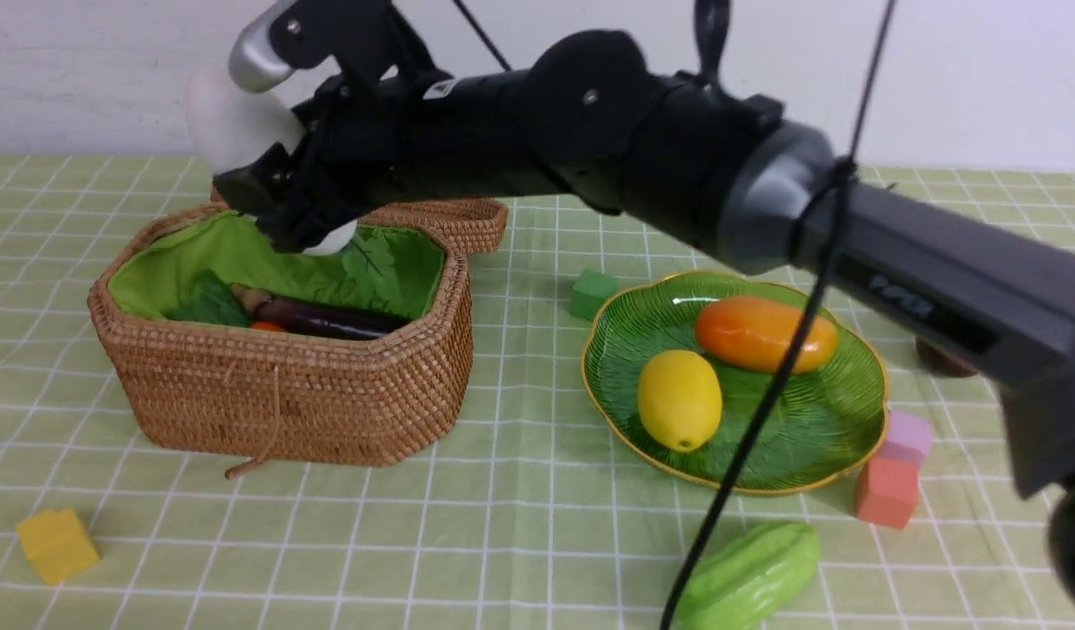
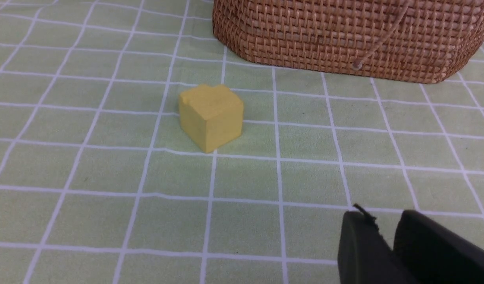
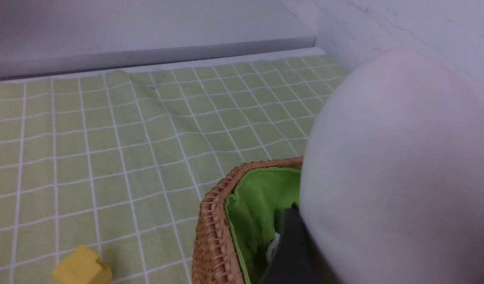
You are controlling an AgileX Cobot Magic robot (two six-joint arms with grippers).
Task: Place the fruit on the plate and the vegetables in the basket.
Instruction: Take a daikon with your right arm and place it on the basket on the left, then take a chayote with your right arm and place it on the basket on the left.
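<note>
Upper left, the right gripper (image 1: 297,206) is clamping the radish (image 1: 231,122) over the basket (image 1: 310,394) holding the eggplant (image 1: 327,319). Centre right, the plate (image 1: 818,429) is carrying the lemon (image 1: 679,400) and mango (image 1: 765,334). The left gripper (image 2: 384,223) is keeping its fingers nearly together.

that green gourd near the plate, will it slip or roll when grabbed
The gourd looks glossy, so it may slip when squeezed. Its ridges and oblong shape probably stop it rolling far. It looks like a moulded toy, so likely light and stiff.
</note>
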